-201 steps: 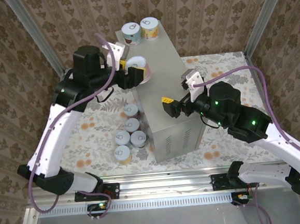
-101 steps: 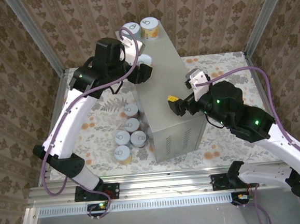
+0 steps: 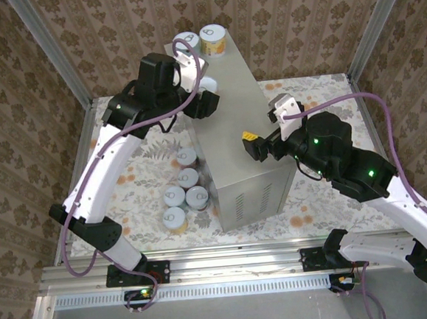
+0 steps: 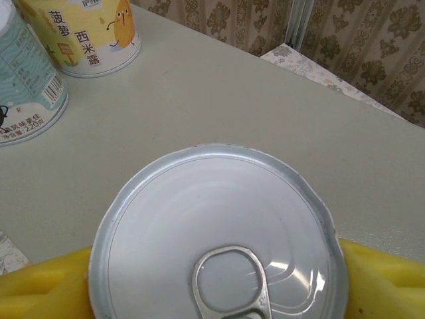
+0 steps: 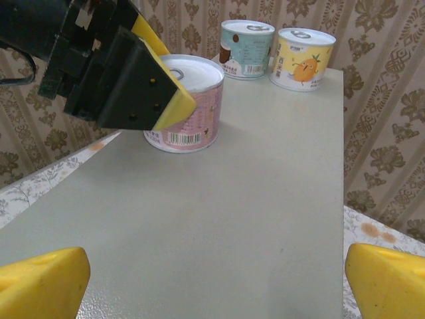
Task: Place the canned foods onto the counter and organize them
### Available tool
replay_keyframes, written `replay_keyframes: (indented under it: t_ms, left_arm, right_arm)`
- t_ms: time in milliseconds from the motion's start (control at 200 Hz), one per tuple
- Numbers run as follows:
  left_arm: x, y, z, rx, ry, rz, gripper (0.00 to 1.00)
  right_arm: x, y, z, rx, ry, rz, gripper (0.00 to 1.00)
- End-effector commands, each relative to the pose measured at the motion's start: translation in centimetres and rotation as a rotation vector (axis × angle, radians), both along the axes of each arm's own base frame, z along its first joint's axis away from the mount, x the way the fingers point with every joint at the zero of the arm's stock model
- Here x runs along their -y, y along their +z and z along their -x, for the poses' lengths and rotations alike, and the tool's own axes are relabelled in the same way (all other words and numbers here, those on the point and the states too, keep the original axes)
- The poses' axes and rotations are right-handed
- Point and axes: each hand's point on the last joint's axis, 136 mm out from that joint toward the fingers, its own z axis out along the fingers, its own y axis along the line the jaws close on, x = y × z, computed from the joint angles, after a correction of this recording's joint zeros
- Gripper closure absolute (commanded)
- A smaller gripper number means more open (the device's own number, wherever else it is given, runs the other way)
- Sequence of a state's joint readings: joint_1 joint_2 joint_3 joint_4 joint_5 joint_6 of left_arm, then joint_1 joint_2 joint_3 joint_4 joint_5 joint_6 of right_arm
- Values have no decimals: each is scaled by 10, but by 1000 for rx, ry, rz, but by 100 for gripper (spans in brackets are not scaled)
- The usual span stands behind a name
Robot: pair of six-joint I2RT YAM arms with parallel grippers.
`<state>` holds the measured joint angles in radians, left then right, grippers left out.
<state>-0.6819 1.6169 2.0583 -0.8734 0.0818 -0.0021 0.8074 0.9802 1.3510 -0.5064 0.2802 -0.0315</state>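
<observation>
near the counter (image 5: 265, 199) edge, pink can (image 5: 192, 113) between left fingers (image 5: 133, 86)

Robot lab test cell, staged set, not a real kitchen.
Aluminium frame posts (image 3: 53, 52) hung with damask-print cloth walls (image 3: 16, 145), floral floor cloth (image 3: 142, 187), two robot arms (image 3: 100, 172) bolted to an aluminium base rail (image 3: 236, 265), and a vented grey metal box (image 3: 233, 121) standing as the counter.

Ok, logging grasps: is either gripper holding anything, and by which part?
The right gripper is open and empty. The left gripper's pads flank the pink can's side wall as it stands on the counter; whether they clamp it cannot be told.
</observation>
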Motion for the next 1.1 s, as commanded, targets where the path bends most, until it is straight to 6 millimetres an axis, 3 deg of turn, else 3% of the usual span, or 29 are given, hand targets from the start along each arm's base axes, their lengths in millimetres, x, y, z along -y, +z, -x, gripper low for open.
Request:
replay_keyframes:
  t_ms: [0, 105, 220, 470, 665, 1090]
  left_arm:
    - [-6, 32, 7, 90, -5, 66, 16]
    - [-10, 34, 13, 91, -11, 102, 5]
    - [-17, 26, 18, 79, -2, 136, 0]
    - [-20, 3, 20, 60, 25, 199, 0]
    - [-12, -11, 10, 55, 31, 206, 0]
    - [-11, -26, -20, 76, 102, 156, 19]
  right_arm:
    - [0, 8, 1, 14, 12, 4, 0]
    - [-1, 8, 1, 11, 14, 1, 0]
    - [-1, 9, 2, 12, 18, -6, 0]
    - [-6, 13, 1, 12, 37, -17, 0]
    - [-6, 11, 3, 6, 43, -23, 0]
    - [-3, 10, 5, 7, 35, -18, 0]
